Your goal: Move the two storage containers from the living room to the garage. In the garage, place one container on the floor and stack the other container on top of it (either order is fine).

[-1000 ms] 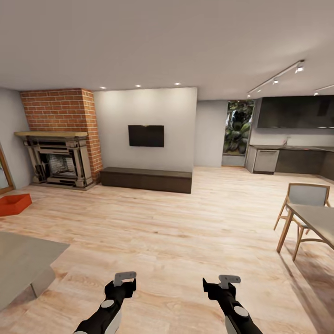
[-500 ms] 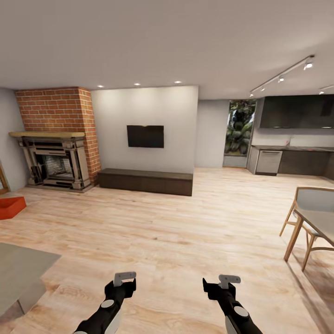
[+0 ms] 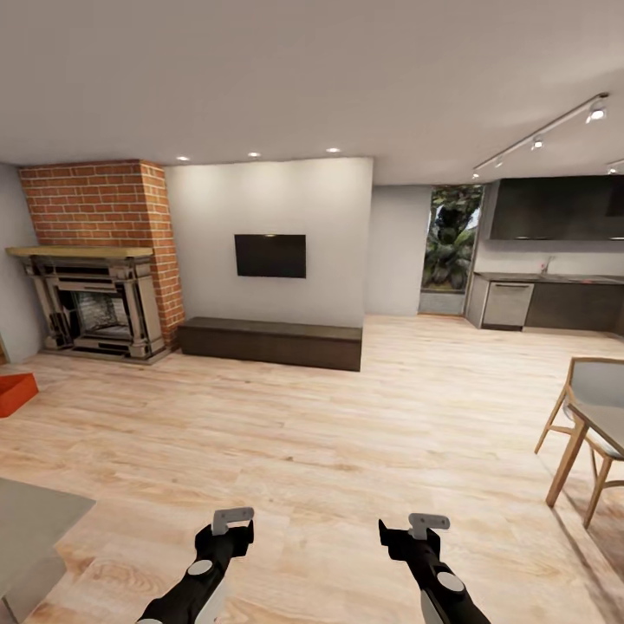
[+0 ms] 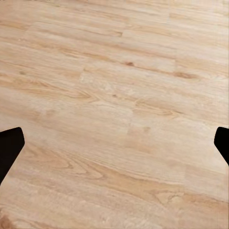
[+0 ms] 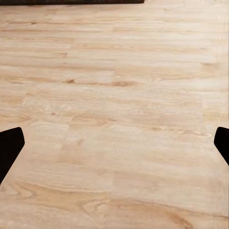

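Living room fills the head view: a light wood plank floor (image 3: 329, 433), a red brick fireplace (image 3: 95, 260), a black wall-mounted screen (image 3: 270, 256) above a long dark low bench (image 3: 270, 343), and a dark kitchen run at the far right. One orange-red open-topped storage container (image 3: 14, 393) sits on the planks at the left edge of the floor, cut off by the frame, well apart from both arms; the second I cannot see. The left gripper (image 3: 232, 520) and right gripper (image 3: 428, 523) hang low over bare planks, carrying nothing.

Left wrist view: black fingertips (image 4: 10, 145) stand wide apart over plain planks.

Right wrist view: its fingertips (image 5: 10, 143) are equally wide apart, with the bench's dark edge at the far end of the planks.

By my judgement the task is barely begun: nothing is grasped, and fetching, carrying to the garage and stacking all remain.
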{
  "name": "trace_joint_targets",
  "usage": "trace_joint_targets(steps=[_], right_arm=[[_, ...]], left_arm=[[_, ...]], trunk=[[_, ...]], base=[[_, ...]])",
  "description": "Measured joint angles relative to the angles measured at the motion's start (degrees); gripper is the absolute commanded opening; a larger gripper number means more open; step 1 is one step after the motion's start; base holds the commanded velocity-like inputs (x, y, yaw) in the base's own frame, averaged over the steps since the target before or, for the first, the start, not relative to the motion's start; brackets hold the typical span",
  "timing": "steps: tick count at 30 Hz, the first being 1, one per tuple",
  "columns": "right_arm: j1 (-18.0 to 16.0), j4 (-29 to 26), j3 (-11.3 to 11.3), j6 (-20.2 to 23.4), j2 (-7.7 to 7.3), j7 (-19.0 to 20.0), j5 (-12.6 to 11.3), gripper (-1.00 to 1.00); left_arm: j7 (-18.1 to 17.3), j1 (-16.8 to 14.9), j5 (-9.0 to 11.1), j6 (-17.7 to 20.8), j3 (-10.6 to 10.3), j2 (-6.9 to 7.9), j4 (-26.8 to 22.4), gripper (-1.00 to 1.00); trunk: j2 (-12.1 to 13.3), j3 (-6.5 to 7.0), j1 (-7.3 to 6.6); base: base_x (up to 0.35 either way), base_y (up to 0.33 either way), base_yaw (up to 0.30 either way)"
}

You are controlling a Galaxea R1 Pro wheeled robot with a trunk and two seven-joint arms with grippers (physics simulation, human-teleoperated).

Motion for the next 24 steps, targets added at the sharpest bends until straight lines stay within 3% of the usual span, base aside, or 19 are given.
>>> trace_joint_targets(steps=[24], right_arm=[[0.0, 0.0, 0.0, 0.0, 0.0, 0.0, 0.0, 1.0]], left_arm=[[0.0, 0.0, 0.0, 0.0, 0.3, 0.07, 0.0, 1.0]], trunk=[[0.0, 0.0, 0.0]], base=[[0.331, 0.0, 0.0]])
